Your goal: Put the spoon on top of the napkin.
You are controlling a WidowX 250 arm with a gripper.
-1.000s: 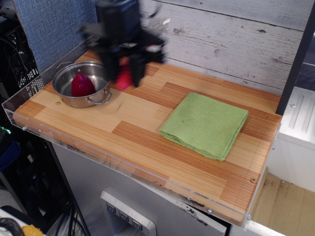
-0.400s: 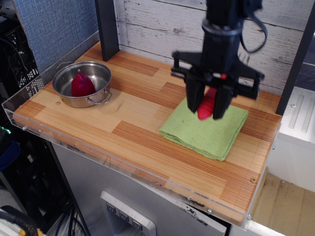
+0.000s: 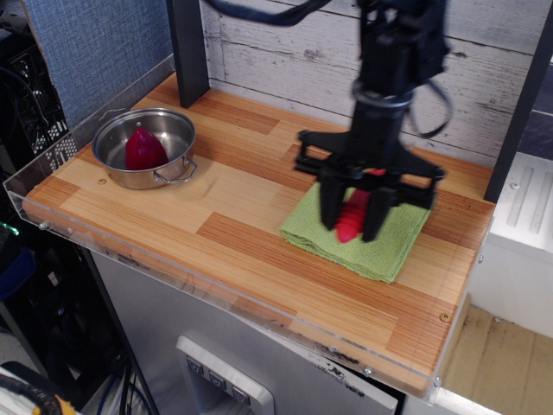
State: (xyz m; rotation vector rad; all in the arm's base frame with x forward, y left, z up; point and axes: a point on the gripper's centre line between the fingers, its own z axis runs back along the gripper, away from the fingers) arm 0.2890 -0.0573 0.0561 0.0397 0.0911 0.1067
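Note:
My black gripper (image 3: 352, 226) hangs over the light-green folded napkin (image 3: 390, 244) at the right of the wooden table. It is shut on the spoon (image 3: 352, 216), whose thick red ribbed handle shows between the two fingers and points down toward the cloth. The handle's lower end is at or just above the napkin; I cannot tell whether it touches. The spoon's metal head is hidden by the gripper body.
A steel pot (image 3: 166, 131) with a dark red teardrop-shaped object (image 3: 144, 150) inside stands at the back left. A black post (image 3: 187, 47) rises behind it. A clear acrylic rim (image 3: 199, 285) runs along the table's front edge.
My gripper carried the spoon from beside the pot rightward to over the napkin, then lowered and shifted slightly left toward the cloth.

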